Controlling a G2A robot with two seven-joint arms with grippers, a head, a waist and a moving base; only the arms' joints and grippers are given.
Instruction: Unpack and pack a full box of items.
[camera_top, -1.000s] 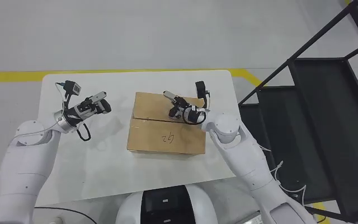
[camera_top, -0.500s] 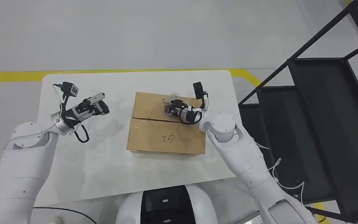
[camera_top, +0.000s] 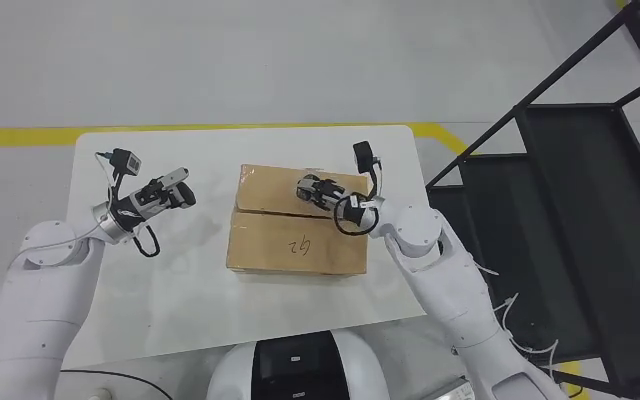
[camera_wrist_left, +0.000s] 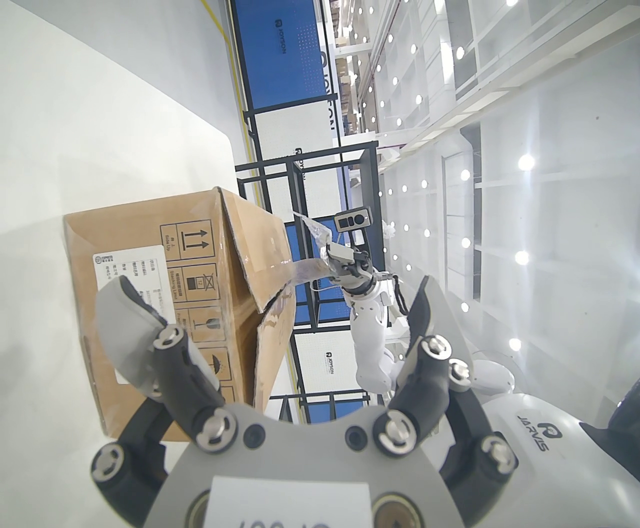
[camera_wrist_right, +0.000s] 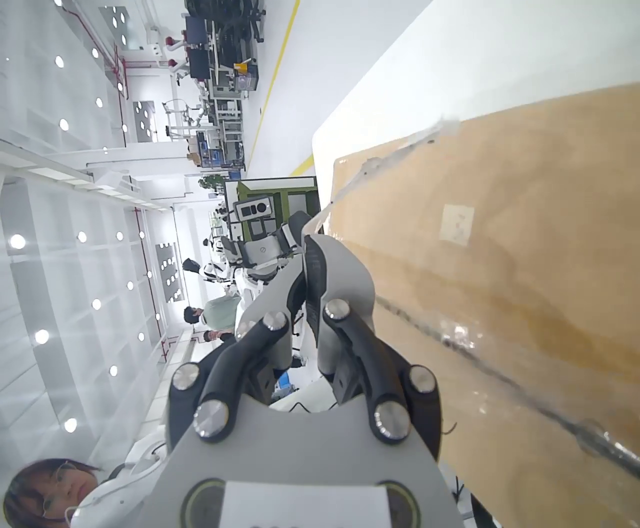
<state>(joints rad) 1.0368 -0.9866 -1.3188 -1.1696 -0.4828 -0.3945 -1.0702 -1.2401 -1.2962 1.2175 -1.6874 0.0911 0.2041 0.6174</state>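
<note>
Over box (camera_top: 295, 245): right elbow (camera_top: 420, 230) now farther out | right end effector (camera_top: 303, 188) pinches tape strip (camera_wrist_left: 302, 270) | left end effector (camera_top: 186, 190) open, beside box.

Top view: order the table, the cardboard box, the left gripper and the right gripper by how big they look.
1. table
2. cardboard box
3. left gripper and right gripper: about alike, so not ranked; the right one is over the box, likely nearer the camera.
</note>
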